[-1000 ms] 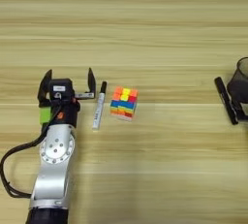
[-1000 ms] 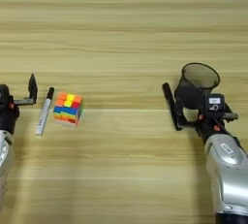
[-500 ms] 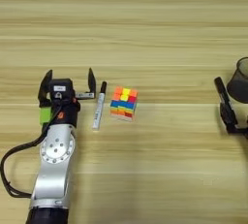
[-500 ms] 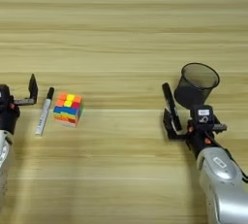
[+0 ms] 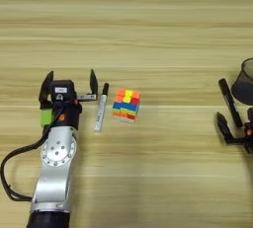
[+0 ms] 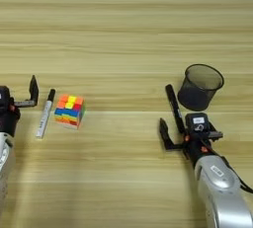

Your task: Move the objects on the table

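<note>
L claw (image 5: pixel 68 82) sits near the desk's (image 5: pixel 148 24) left side, fingers spread wide w/ nothing between them. Just to its right lies the white pen (image 5: pixel 101 113) w/ a black cap, well below the claw's right finger. Right of that, close but apart, is the puzzle cube (image 5: pixel 126 105).

R claw (image 6: pixel 184 132) is over on the right, released as far as I can tell: one finger shows left of the black pen (image 6: pixel 173 107), the other is mostly hidden behind the claw body. The pen's lower end runs down beside the claw. The dark cup (image 6: pixel 200 87) stands upright just right of the pen.

Handling, by my guess:
- Both pens: light, stiff, smooth, apt to roll. Grip across the barrel at mid-length, fingers square to it.
- Cube: light, hard, flat sides; pinch on two opposite faces. Layers may twist if squeezed off-centre.
- Cup: light, thin-walled, prob. tips easily. Take it by the rim or across the body, gentle squeeze.
</note>
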Available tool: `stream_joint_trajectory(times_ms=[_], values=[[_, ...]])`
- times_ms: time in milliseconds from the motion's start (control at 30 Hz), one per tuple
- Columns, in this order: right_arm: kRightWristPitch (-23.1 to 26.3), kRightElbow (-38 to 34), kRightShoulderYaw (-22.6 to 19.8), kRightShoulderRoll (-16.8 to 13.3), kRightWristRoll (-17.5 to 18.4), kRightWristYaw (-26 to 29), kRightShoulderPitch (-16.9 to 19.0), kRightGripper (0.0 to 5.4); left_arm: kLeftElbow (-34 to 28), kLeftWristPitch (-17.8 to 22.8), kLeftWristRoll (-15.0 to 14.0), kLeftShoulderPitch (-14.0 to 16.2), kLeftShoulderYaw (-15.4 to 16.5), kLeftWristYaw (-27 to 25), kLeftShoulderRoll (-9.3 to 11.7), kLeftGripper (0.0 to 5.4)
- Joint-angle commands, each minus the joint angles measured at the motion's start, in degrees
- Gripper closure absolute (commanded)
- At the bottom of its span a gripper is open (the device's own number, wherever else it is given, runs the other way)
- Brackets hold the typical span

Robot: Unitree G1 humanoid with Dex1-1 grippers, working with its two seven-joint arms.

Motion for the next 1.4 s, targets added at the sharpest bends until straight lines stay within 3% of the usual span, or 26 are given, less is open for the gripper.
stream_joint_trajectory(times_ms=[33,1400], values=[[1.25,0.75,0.32,0.04,-0.27,0.11,-0.09,0.03,0.00,1.09,0.35,-0.55,-0.04,0.16,0.02,0.00],[0.75,4.61,0.68,0.22,-0.71,-0.19,-1.52,4.53,-0.74,1.20,0.53,-0.16,-0.37,0.28,-0.17,0.00]])
